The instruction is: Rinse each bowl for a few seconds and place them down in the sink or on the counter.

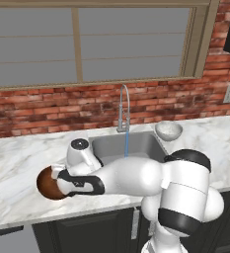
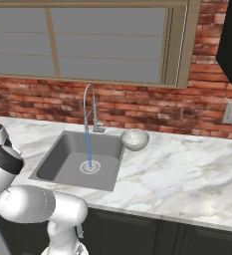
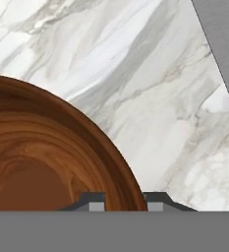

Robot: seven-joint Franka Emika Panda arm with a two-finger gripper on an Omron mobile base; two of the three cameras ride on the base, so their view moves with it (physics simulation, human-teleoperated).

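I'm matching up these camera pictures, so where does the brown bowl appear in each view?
Left base view: brown bowl at lower left on the counter, left of the sink, under the hand.
Right base view: I can't find it.
Hand view: lower left, its rim between the fingers.
Shared landmark: the sink's edge.

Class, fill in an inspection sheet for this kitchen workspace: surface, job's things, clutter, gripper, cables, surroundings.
Surface: white marble counter.
Job's things: brown wooden bowl on the counter left of the sink; pale bowl at the sink's right rear corner; faucet running water into the drain.
Clutter: nothing seen.
Gripper: gripper astride the brown bowl's rim, one tip inside, one outside.
Cables: nothing seen.
Surroundings: brick wall, window, wall outlet, dark cabinets.
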